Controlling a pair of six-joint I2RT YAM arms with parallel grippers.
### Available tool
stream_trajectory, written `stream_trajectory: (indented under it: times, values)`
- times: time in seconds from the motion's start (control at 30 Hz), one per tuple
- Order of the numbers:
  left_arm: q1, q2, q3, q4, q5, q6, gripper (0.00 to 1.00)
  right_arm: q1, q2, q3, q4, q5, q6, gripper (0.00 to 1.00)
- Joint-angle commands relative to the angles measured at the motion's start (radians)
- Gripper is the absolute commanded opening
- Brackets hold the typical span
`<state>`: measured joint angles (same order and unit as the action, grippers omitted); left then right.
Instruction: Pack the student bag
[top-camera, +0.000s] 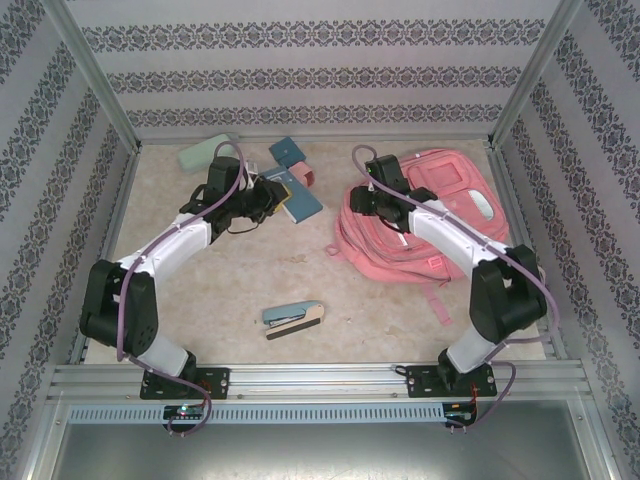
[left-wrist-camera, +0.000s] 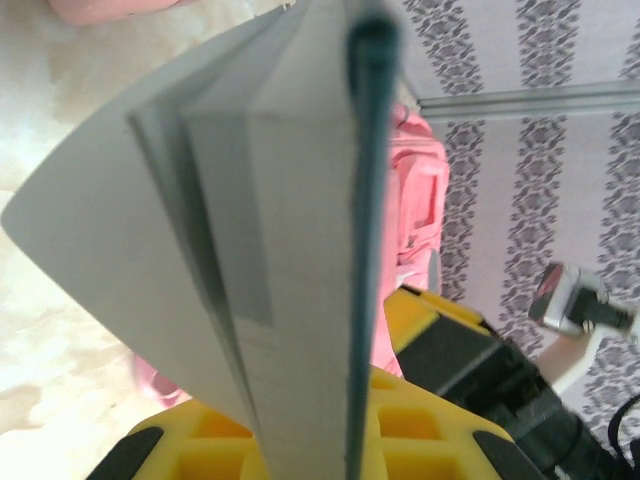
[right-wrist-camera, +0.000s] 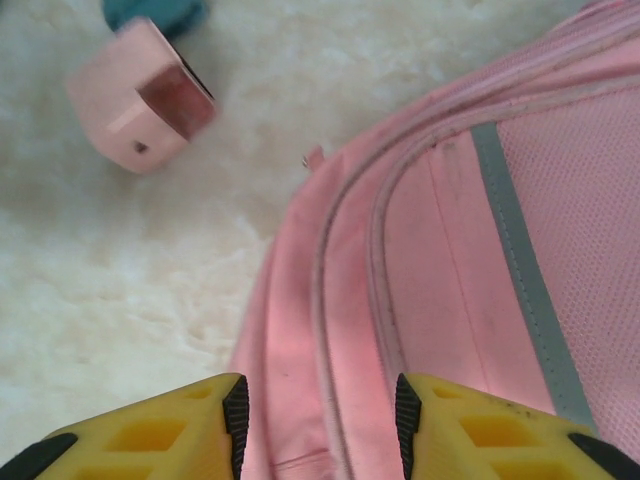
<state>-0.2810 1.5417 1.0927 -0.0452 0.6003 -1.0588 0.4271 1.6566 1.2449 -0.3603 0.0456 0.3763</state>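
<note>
Two risks stand out, one on each side. The left pincer (top-camera: 268, 196) is pinching a book (left-wrist-camera: 290, 250) low down near one edge. The white pages fan away from the teal cover, so the grip probably does not bind the whole block. A quick swing could let the loose leaves splay wider, or let the book twist and slide out. In the top view a small pink box (top-camera: 301, 178) lies just beside that pincer at about two o'clock, roughly on the way across. A low carry could knock it.

The right pincer (right-wrist-camera: 320, 420) is spread, with nothing clamped between its yellow fingers. It hovers over the near edge of the bag (top-camera: 385, 250). The zip seams under it look flat, and I cannot tell whether any pocket is open. If none is, the book could reach a closed bag and be pushed against the fabric, shoving the bag along the table.

From the left pincer, the bag lies at about three o'clock in the top view, well apart. From the right pincer it lies directly below and spreads away toward four o'clock. In the right wrist view it covers everything from one to five o'clock.
</note>
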Motion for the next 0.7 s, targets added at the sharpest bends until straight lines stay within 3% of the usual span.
stream_trajectory:
  times: [0.0, 0.23, 0.33, 0.43, 0.67]
  values:
    - [0.003, -0.037, 0.035, -0.09, 0.01, 0.117, 0.0, -0.008, 0.071, 0.057, -0.144, 0.041, -0.142, 0.45]
    - [0.004, -0.066, 0.007, -0.086, 0.032, 0.132, 0.0, 0.002, 0.143, 0.084, -0.21, 0.145, -0.157, 0.44]
    - [0.003, -0.062, 0.009, -0.086, 0.045, 0.137, 0.0, 0.001, 0.142, 0.07, -0.209, 0.164, -0.162, 0.34]
    - [0.003, -0.055, 0.014, -0.082, 0.05, 0.137, 0.0, 0.004, 0.133, 0.071, -0.238, 0.21, -0.162, 0.37]
    - [0.002, -0.033, 0.015, -0.055, 0.073, 0.125, 0.0, 0.001, 0.13, 0.023, -0.23, 0.187, -0.171, 0.42]
